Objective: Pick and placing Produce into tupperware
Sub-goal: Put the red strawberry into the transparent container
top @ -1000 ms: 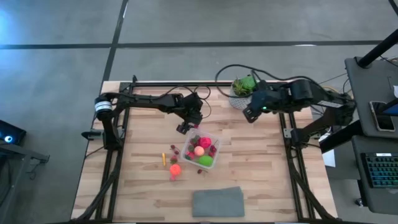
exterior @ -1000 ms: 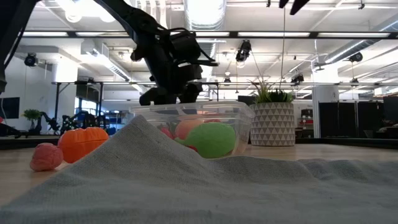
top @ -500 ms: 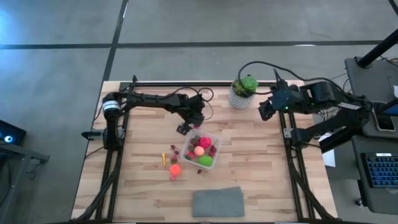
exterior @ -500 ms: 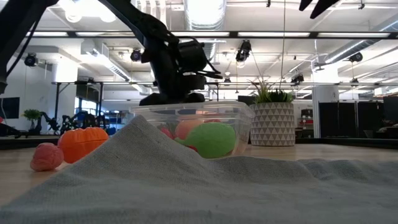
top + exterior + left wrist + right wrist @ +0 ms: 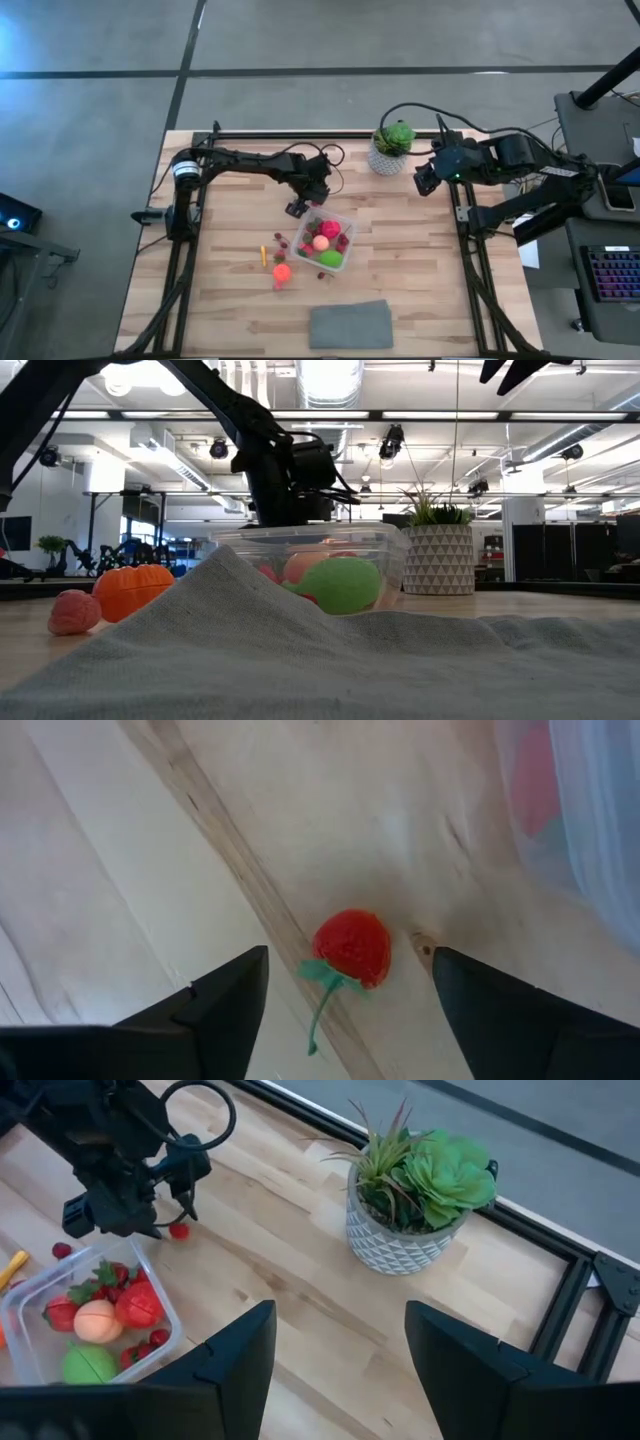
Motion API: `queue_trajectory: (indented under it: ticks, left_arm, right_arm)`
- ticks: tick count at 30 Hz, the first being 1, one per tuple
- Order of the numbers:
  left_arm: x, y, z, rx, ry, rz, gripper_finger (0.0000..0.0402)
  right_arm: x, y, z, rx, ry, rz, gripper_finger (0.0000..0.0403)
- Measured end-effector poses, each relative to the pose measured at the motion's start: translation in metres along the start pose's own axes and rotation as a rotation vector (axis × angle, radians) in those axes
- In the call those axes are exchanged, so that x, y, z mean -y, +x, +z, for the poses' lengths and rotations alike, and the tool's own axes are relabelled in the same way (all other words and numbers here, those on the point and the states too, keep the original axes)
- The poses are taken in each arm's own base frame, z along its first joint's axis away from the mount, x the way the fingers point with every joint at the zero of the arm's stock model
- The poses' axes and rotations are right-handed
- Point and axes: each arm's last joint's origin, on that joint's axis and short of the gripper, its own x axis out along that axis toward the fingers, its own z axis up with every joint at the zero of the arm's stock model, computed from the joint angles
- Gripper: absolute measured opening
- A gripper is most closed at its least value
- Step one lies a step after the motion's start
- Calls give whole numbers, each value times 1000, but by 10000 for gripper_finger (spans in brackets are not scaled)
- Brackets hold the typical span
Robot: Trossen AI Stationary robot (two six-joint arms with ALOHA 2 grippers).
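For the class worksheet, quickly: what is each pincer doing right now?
Left pincer: open, empty, over a red cherry beside the tub.
Right pincer: open, empty, near the potted plant.

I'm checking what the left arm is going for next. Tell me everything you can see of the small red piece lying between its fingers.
The red berry is a small, rounded, glossy toy fruit that looks like plastic, with a green leafy cap and a thin green stem trailing off one side. It lies loose on the bare wooden table, just outside the clear tub. The open left gripper hovers over it, a finger on either side, neither touching it. Seen from the right wrist, it sits by the tub's corner.
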Motion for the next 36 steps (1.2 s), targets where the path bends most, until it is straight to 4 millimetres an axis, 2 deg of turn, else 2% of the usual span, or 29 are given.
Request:
queue_trajectory:
  ticks: [10, 23, 27, 36]
  left_arm:
    - [0, 5, -2, -8, -5, -12, 178]
    - [-2, 6, -1, -9, -7, -10, 111]
    - [-2, 6, -2, -9, -20, -11, 96]
    - [-4, 5, -2, -13, -35, 1, 92]
  right_arm:
    - [0, 0, 0, 2, 10, 2, 215]
    - [-2, 0, 2, 15, 24, 16, 215]
    - [-2, 0, 2, 15, 24, 16, 215]
    - [-2, 0, 2, 18, 27, 19, 215]
